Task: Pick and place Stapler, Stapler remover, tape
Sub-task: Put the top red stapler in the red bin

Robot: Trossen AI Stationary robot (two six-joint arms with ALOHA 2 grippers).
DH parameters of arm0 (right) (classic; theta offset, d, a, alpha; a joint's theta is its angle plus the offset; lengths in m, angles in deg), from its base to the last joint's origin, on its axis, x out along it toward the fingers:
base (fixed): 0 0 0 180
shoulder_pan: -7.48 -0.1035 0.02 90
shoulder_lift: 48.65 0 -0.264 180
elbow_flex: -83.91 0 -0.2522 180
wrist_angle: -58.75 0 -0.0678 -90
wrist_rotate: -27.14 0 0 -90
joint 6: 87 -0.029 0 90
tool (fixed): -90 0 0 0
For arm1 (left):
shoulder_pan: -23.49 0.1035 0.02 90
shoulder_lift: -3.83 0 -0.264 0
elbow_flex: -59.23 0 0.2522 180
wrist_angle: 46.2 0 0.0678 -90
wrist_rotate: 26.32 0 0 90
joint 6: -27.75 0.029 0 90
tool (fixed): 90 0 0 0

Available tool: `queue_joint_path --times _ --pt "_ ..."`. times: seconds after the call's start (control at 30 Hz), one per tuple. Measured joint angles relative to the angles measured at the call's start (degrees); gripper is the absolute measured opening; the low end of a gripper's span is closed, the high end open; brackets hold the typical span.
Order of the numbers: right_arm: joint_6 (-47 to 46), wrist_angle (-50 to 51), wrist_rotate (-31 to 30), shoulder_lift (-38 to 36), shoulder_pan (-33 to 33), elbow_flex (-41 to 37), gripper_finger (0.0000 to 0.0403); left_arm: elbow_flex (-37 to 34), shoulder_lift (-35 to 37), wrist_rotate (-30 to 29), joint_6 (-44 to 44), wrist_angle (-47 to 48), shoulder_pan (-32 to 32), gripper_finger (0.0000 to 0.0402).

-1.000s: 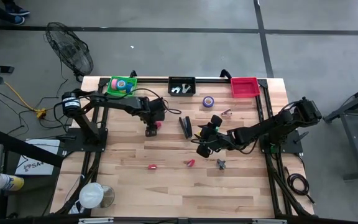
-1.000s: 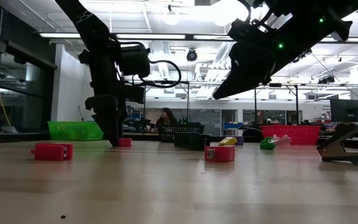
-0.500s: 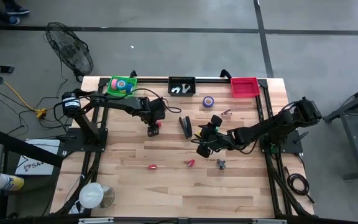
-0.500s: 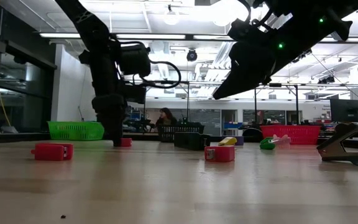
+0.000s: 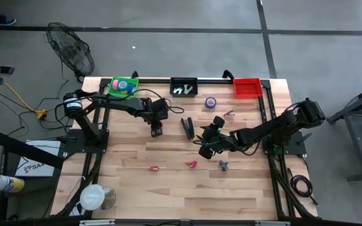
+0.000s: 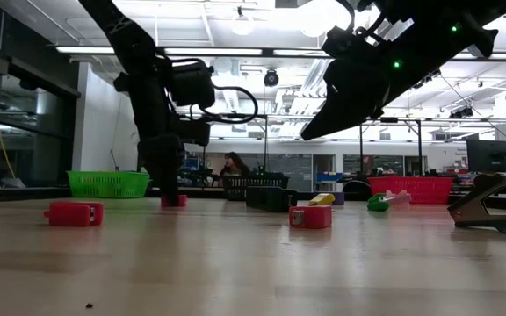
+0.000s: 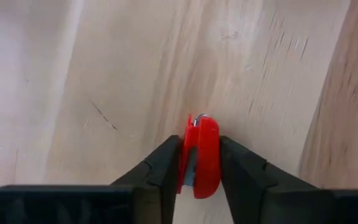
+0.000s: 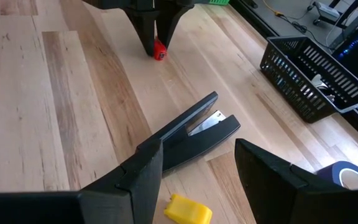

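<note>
left gripper [image 5: 156,131] is down on the table [image 5: 168,188], just left of the black stapler [image 5: 187,127]. from my left wrist view the two fingers [image 7: 160,168] sit close together on either side of a small red staple remover [image 7: 202,155], pressed against its flanks, so i read it as gripped. the remover's tip pokes out past the fingertips and rests on the wood. low view shows the same: gripper [image 6: 167,175] vertical, red piece [image 6: 175,201] at its foot on the table.

right gripper [image 5: 207,140] hangs above the table just right of the stapler, fingers [image 8: 143,174] part open, nothing between them. through that gap i see the stapler [image 8: 191,132] lying open on the wood, and a small yellow piece [image 8: 189,208] nearer the fingers.

tape: a purple roll [image 5: 210,102] lies on the table between the black basket [image 5: 183,86] and the red basket [image 5: 247,87]; other rolls [image 5: 123,85] sit inside the green basket [image 5: 112,91] at the back left. i can't separate all their colours.

two more red removers lie toward the front: one [image 5: 153,168] left of centre, one [image 5: 192,164] just below the right gripper.
</note>
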Motion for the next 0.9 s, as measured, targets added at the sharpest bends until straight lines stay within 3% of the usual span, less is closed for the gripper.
queue_joint_path --times 0.47,0.9 --pt "0.03 0.0 0.07 0.0 0.01 0.0 0.0193 0.03 0.04 -0.01 3.51 1.09 -0.02 0.0092" --pt "0.07 0.0 0.07 0.0 0.0 0.0 0.0193 0.03 0.09 0.81 8.98 2.87 -0.09 0.0203"
